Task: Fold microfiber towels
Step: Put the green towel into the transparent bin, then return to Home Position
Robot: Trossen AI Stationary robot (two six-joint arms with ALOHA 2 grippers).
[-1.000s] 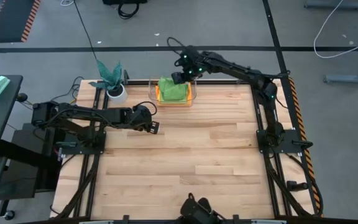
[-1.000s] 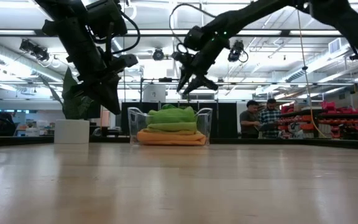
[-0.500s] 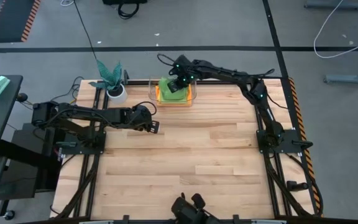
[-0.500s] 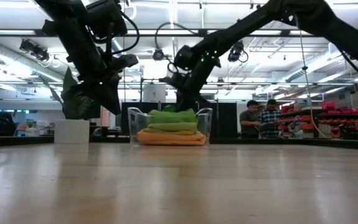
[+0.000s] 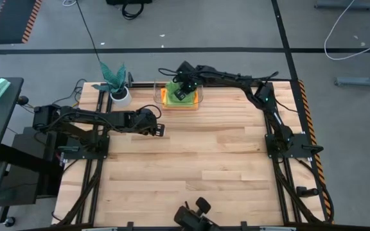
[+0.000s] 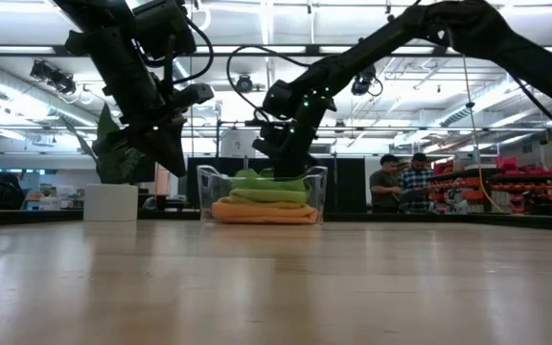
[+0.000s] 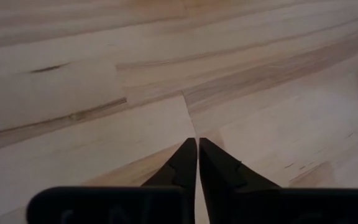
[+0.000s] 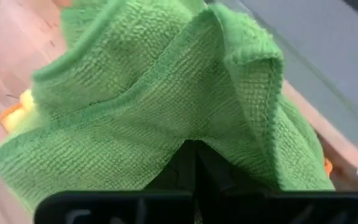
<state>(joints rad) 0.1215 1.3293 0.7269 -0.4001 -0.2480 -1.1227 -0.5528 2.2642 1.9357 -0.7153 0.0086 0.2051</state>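
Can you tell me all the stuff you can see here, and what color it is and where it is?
Towels: a stack, green towel on top, yellow in the middle, orange at the bottom, in the bin.
Bin: one, clear, far edge of the table, near the middle.
Plant: one, teal leaves, in a white pot, left of the bin.
Table: one, light wood.
People: at least two, far back in the room, seen in the low view.
Right gripper: one, dark, down in the bin, shut on the green towel.
Left gripper: one, dark, shut, holding nothing, over the left side of the table.
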